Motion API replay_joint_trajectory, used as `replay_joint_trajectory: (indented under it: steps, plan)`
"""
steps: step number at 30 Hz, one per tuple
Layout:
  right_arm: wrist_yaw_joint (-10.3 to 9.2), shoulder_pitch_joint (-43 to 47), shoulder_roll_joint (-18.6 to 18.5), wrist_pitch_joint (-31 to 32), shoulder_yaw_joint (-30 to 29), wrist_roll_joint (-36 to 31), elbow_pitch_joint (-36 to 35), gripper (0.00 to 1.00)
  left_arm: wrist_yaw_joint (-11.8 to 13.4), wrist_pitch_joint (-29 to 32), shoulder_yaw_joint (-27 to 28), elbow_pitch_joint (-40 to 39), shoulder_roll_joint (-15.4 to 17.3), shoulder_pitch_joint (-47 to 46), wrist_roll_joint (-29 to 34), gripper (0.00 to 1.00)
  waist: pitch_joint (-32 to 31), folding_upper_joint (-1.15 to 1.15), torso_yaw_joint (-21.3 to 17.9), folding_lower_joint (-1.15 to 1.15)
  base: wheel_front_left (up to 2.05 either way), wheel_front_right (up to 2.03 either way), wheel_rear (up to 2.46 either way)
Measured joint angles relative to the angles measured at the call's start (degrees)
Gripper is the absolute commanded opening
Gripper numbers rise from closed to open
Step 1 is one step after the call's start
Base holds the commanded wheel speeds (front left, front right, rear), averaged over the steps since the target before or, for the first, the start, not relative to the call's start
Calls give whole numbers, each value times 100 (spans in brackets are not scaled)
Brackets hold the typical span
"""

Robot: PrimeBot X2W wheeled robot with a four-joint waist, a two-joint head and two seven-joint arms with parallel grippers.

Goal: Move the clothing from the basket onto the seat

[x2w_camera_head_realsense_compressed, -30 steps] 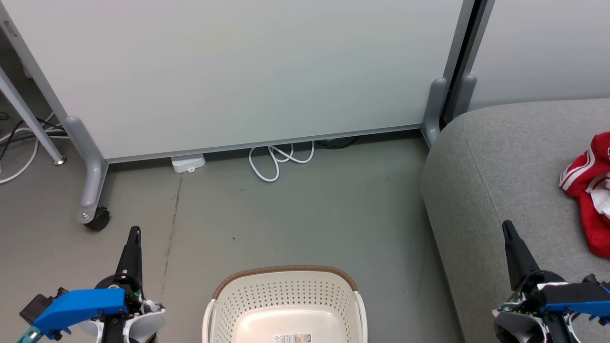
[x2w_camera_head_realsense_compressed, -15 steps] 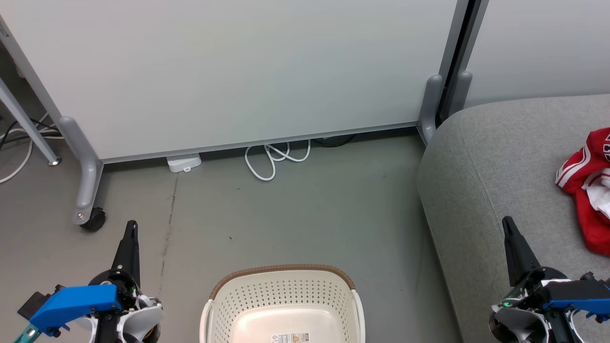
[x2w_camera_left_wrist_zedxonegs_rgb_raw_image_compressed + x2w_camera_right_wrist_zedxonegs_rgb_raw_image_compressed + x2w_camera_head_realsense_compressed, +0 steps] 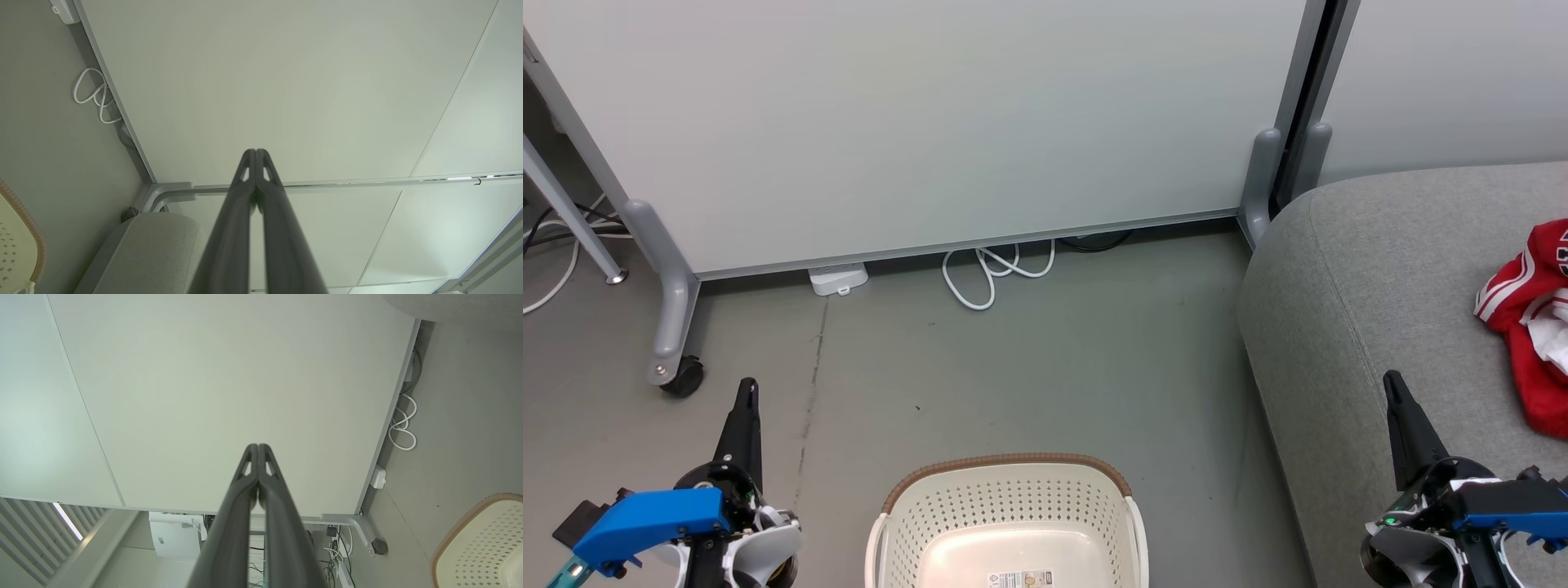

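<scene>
While the cream perforated laundry basket (image 3: 1013,502) is being shown bare across the part of its bottom that is in frame, the red clothing (image 3: 1531,327) with white trim is being seen crumpled on the grey sofa seat (image 3: 1380,269), well to the right of the basket and beyond it. The heap's long axis is being judged to run away from the robot, and its right side is being cut off by the frame edge. The right gripper (image 3: 1395,388) is being held right of the basket, over the seat's near edge, and is being judged the nearer to the garments. The left gripper (image 3: 747,392) is being held left of the basket. Both pairs of fingers are being held pressed together, with nothing between them. Beyond the basket, a smooth grey-green floor (image 3: 1029,367) is being bounded by a pale wheeled partition (image 3: 931,122), with a white cable (image 3: 992,273) looped at its foot.
</scene>
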Motion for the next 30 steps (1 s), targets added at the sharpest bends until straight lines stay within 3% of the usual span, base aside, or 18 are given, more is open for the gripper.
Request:
replay_joint_trajectory:
  steps: [30]
  plan:
    - [0,-1,0,0,0,0,0,0,0,19,34,0,-16,-1,32,0,0,0,0,0,0,0,0]
